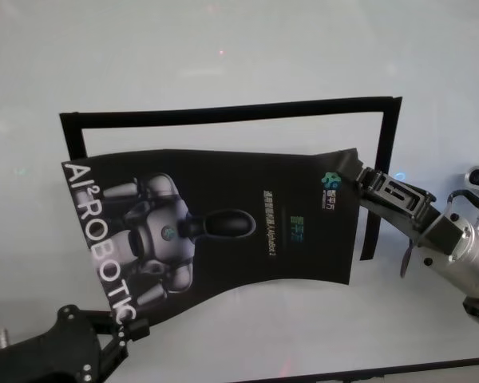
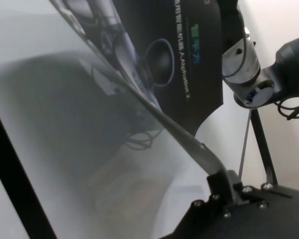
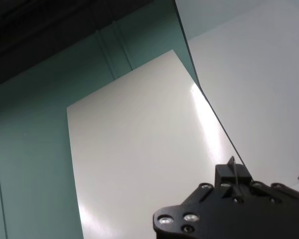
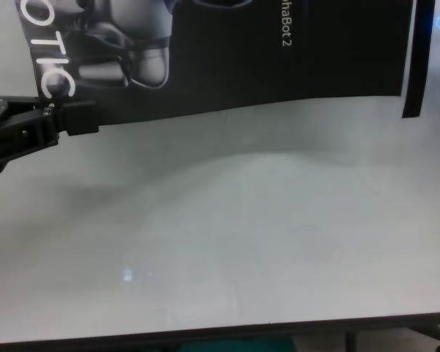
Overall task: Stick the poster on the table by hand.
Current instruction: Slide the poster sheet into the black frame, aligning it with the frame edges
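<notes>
Over on the robot's left, the left gripper [image 1: 132, 329] has its fingers pinched together on the near left corner of the poster [image 1: 223, 223], right by the last white letters of the big "ROBOTIC" line. From that grip the black sheet runs away to the right and farther back, bowed and lifted, with its pale underside showing in the left wrist view. The grey-white robot figure [image 1: 164, 231] printed on it sits just beyond the left gripper, and the small white and green text lies closer to the other arm. Under the sheet is the table [image 4: 242, 249], pale and smooth, carrying a frame of black tape [image 1: 223, 110] whose far strip runs behind the poster. On the right, the right gripper [image 1: 358, 171] is clamped on the poster's far right corner, with the tape's right-hand strip just beside it.
</notes>
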